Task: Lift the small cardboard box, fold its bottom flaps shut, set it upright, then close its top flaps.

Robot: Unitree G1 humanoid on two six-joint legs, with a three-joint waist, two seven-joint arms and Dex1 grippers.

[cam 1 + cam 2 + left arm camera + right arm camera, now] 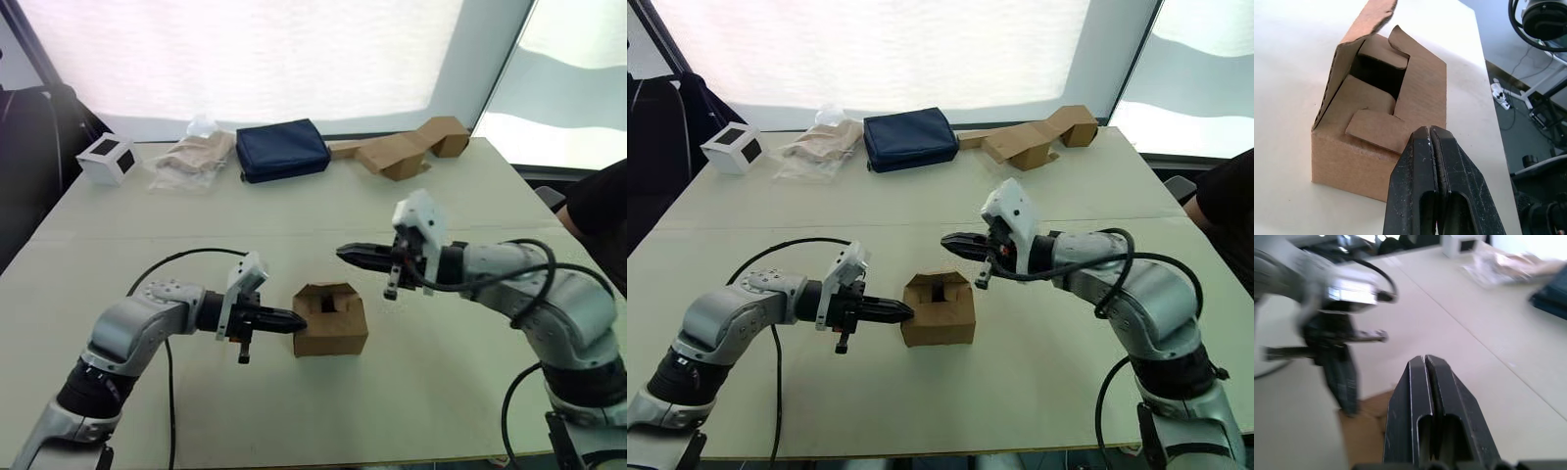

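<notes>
Centrally, in the left eye view, the small cardboard box (pixel 330 319) stands on the pale surface (pixel 294 220), top flaps partly open. Left gripper (pixel 294 320) at the box's 9 o'clock side, tips touching or nearly touching its wall, fingers pressed together. Right gripper (pixel 345 254) hangs above the box toward 12 o'clock, clear of it, fingers likewise together. Far edge of the surface: white cube with black squares (pixel 106 158) at 10 o'clock, crumpled plastic bag (pixel 192 158) beside it, navy pouch (pixel 282 149) at 12, zigzag-folded cardboard piece (pixel 404 149) at 1 o'clock.

Left wrist view: closed fingers (pixel 1420 191) sit just at the box's side wall; top flaps overlap loosely, a dark gap between them, one flap raised.

Right wrist view: closed fingers (pixel 1440 416) point nearly level, the box (pixel 1365 431) below and to their left, with the left gripper (pixel 1344 382) beyond it.
</notes>
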